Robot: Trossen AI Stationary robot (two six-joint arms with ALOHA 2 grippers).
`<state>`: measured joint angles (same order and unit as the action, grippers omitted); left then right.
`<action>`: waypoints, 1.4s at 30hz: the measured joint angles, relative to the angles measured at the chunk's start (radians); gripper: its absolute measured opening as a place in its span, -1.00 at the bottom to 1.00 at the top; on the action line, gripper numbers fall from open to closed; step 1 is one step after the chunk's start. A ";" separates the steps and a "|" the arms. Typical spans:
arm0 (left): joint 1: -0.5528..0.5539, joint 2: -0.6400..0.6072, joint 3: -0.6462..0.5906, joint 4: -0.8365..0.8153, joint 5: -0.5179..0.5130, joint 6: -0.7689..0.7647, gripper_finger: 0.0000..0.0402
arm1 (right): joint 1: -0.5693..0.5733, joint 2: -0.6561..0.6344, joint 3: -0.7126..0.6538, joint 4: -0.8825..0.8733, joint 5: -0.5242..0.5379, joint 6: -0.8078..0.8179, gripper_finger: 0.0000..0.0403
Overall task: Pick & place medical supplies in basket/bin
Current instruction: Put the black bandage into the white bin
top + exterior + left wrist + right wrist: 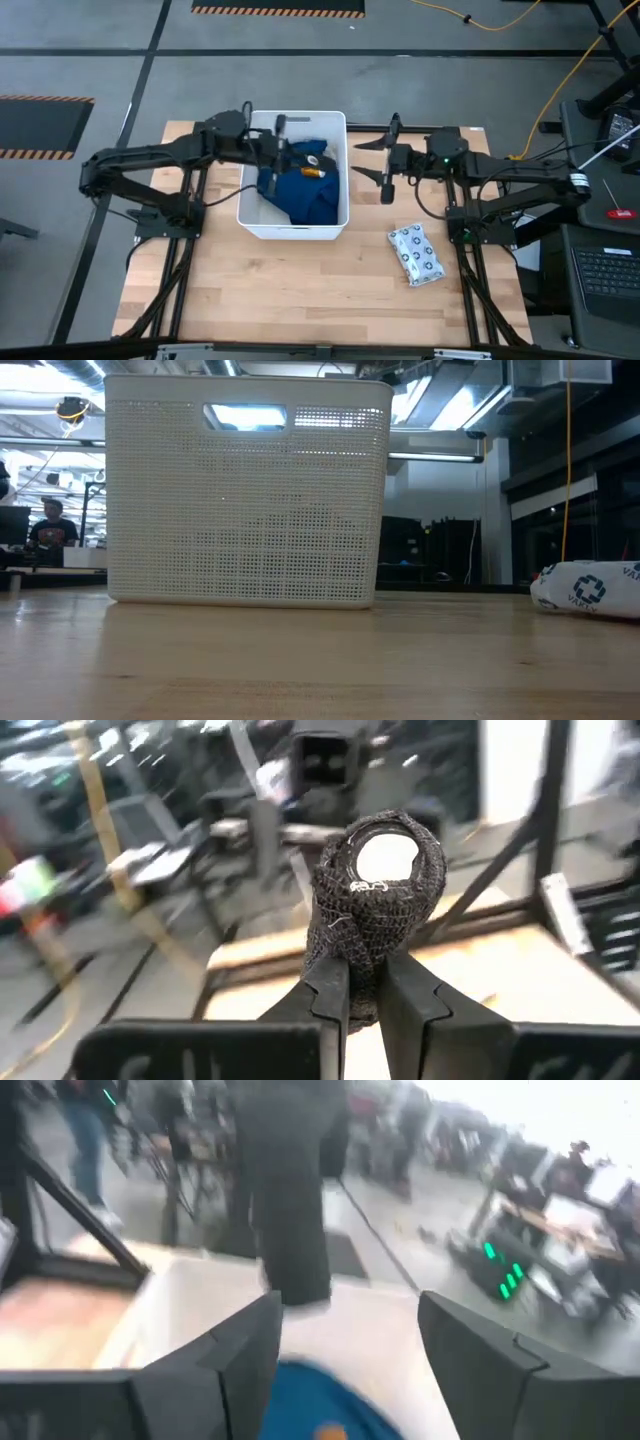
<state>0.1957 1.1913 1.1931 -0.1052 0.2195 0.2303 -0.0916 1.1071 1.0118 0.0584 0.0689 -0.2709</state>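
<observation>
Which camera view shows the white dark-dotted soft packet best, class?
The high view: the white dark-dotted soft packet lies whole on the wooden table, apart from the white rectangular plastic tub. The low view catches only one end of it at the picture's right edge. Neither wrist view shows it.

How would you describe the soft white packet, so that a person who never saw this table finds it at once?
Start from the white plastic tub near the middle of the wooden table. Go toward the right arm's side and a little nearer the table's front edge: the white dark-dotted soft packet lies there flat on the bare wood. It is the only supply lying on the table outside the tub; the dark blue cloth is inside.
</observation>
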 joint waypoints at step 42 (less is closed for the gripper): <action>-0.023 0.258 -0.001 -0.871 -0.460 -0.270 -0.87 | 0.016 -0.048 -0.450 0.202 0.159 0.183 -0.95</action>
<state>0.1726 1.4496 1.1923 -0.9764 -0.2405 -0.0393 -0.0761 1.0588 0.5617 0.2600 0.2280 -0.0875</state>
